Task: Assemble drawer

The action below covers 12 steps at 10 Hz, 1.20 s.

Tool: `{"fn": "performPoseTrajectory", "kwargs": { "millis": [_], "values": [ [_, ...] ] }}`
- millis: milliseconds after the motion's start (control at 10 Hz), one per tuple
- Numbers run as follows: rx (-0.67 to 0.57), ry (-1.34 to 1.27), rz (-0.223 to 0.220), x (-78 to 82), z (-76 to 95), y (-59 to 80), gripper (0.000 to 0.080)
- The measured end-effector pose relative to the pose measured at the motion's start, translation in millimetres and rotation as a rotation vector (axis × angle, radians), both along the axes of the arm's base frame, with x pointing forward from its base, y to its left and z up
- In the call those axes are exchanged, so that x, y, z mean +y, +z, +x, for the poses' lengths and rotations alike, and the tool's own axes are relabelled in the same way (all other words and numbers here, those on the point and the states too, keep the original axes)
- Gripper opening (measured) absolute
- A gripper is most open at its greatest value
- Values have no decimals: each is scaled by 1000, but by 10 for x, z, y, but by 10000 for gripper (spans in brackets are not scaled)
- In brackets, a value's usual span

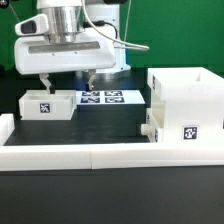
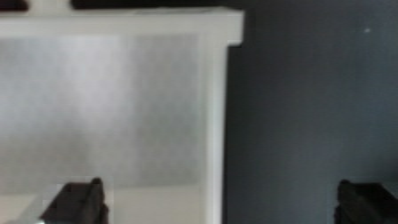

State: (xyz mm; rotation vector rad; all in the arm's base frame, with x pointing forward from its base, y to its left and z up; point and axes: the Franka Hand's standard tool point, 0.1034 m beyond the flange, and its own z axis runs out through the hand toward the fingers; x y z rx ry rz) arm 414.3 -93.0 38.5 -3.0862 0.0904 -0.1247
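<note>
1. Exterior view: the pincer (image 1: pixel 67 80) hangs over the loose tray (image 1: pixel 45 104) at the exterior view's left. Its jaws are spread wide and hold nothing.
2. The wrist view agrees. The two dark fingertips (image 2: pixel 77 200) stand far apart, with the tray's pale wall edge running between them. One tip is over the white plastic and the other over the dark desk (image 2: pixel 311 110). Whether a tip touches the tray cannot be told.
3. The drawer lies in pieces. The big box-shaped shell (image 1: pixel 190 95) stands upright at the exterior view's right, well apart from the loose tray and with its tag facing the camera.
4. A second small tray (image 1: pixel 152 126) seems to jut from the shell's lower side facing the loose tray. It may be partly slid in, but how deep it sits is too small to tell.
5. Judged from this, the task is early to midway. At most one tray is seated, and the loose tray is not yet gripped, carried or pushed into the shell.
6. The marker board (image 1: pixel 102 97) lies flat on the desk between tray and shell, behind the pincer.
7. A long low white rail (image 1: pixel 100 152) borders the near edge. Behind the arm there is a green backdrop (image 1: pixel 170 35).
</note>
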Motion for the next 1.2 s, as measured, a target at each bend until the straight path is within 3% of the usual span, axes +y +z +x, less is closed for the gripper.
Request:
{"fn": "performPoseTrajectory", "kwargs": {
  "millis": [400,900,1000,1100,1200],
  "values": [
    [2,8,-11,5,-108,-288,648],
    [12,18,-8,10,-160,-327,648],
    [12,18,-8,11,-160,-327,534],
    [13,18,-8,11,-160,-327,534],
    [13,18,-8,11,-160,-327,352]
  ]
}}
